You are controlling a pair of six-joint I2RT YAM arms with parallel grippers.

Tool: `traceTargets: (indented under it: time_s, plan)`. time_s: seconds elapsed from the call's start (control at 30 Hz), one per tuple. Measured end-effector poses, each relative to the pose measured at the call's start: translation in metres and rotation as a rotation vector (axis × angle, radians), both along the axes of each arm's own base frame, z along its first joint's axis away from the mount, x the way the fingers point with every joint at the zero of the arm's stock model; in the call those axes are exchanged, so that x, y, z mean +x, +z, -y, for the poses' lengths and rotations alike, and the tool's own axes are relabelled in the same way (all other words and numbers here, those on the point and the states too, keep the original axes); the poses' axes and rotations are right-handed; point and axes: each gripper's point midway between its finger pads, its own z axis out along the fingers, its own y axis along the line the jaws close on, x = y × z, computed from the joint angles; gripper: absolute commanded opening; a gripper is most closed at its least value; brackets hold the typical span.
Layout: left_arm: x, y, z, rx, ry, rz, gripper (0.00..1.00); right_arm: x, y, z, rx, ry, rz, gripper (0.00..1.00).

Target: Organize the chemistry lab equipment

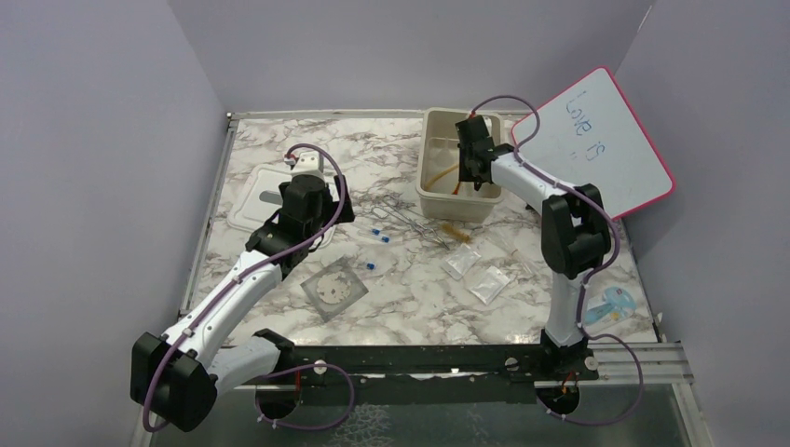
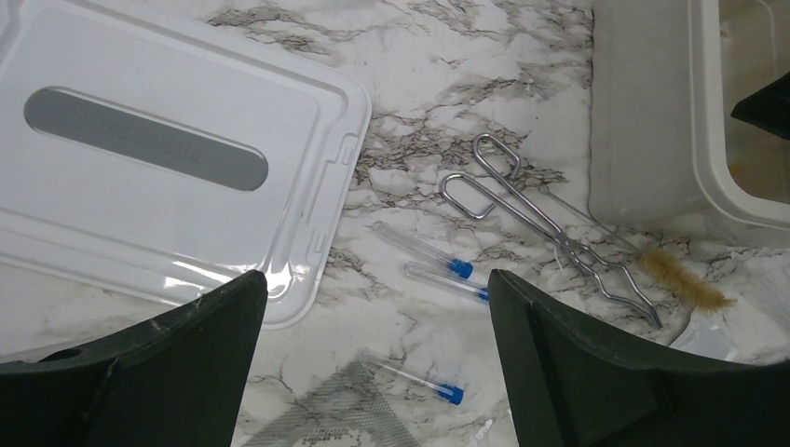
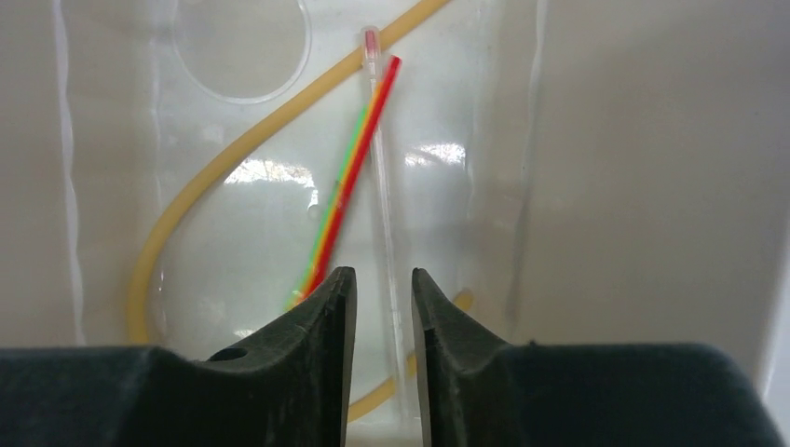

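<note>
My right gripper [image 1: 472,175] [image 3: 377,279] hangs inside the beige tub [image 1: 436,194], jaws a narrow gap apart and holding nothing. Below it lie an amber rubber tube [image 3: 214,158], coloured sticks [image 3: 349,177] and a thin clear red-tipped tube [image 3: 380,186]. My left gripper [image 1: 321,231] [image 2: 377,307] is wide open and empty above the table. Three blue-capped clear tubes [image 2: 424,251] [image 2: 447,281] [image 2: 415,377] lie under it. Clear packets [image 1: 463,261] [image 1: 488,281] and a wire mesh square with a white round centre lie nearer the front.
The white lid [image 1: 261,200] [image 2: 168,149] lies left of my left gripper. Metal tongs [image 2: 550,228] and a small brush [image 2: 680,279] lie in front of the tub. The pink-framed whiteboard [image 1: 601,140] leans at the far right. A blue-white item [image 1: 610,305] sits at the right edge.
</note>
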Motion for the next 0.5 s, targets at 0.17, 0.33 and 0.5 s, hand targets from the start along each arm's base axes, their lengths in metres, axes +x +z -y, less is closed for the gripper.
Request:
traceTargets:
  time_s: [0.17,0.33,0.5]
  plan:
    - [0.000,-0.001,0.001,0.000,-0.008,-0.004,0.91,-0.004,0.016,-0.003,0.022,0.020,0.010,0.40]
    - [0.000,0.000,0.002,-0.002,-0.009,-0.002,0.91,-0.013,0.068,-0.011,0.077,0.079,0.086,0.47]
    - [0.001,0.004,0.002,-0.006,-0.008,0.006,0.91,-0.032,0.125,-0.036,0.107,0.192,0.190,0.53]
